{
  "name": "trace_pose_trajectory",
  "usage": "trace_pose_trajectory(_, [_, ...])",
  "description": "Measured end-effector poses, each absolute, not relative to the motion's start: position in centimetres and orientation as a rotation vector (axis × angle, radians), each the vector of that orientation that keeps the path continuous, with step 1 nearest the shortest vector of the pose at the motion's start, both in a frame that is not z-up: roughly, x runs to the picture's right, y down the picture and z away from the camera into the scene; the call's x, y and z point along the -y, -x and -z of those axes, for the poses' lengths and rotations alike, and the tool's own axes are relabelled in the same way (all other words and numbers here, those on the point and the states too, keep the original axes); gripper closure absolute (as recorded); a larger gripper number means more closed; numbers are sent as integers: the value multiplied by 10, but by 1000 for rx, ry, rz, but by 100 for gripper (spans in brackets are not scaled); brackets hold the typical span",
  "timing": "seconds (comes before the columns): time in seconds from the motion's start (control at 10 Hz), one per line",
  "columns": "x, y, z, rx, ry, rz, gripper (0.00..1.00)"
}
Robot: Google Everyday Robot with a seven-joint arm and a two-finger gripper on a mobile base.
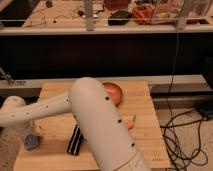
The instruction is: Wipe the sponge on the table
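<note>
Gripper (34, 134) sits low at the front-left corner of the table (150, 142), right on top of the sponge (31, 144). The wrist hides the grip itself, so I cannot tell whether it is clamped on the sponge or only bearing down on it. The sponge lies flat on the wood, blue-grey, close to both the left edge and the front edge.

That looks to me like a wiping stroke, though how much of the top has been covered the wood does not show.

To do this well, I'd call for:
- light, even downward pressure, so the soft block slides and does not fold or roll under the tool;
- the sponge's face kept flat on the planks, with no tilt;
- strokes kept short of those 2 nearby edges, where the sponge could slip off.

Moving outward, 1 black ridged block (76, 141) lies just to the right of the sponge, and any sweep that way needs to stop before nudging it. Farther back, the big white arm (97, 120) reaches across the middle of the table, passing near an orange bowl (115, 91) and a small orange piece (131, 124). The elbow needs watching as much as the tool.
</note>
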State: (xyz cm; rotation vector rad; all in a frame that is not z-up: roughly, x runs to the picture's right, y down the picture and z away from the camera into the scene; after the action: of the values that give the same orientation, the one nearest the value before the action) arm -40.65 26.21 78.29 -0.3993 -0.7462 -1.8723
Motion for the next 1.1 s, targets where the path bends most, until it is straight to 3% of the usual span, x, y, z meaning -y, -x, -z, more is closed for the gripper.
trace_pose_trajectory(0.4, [-304,403,-745,748,409,1962,52])
trace_pose_trajectory(1.1, [-337,315,-726,726,427,1851,52])
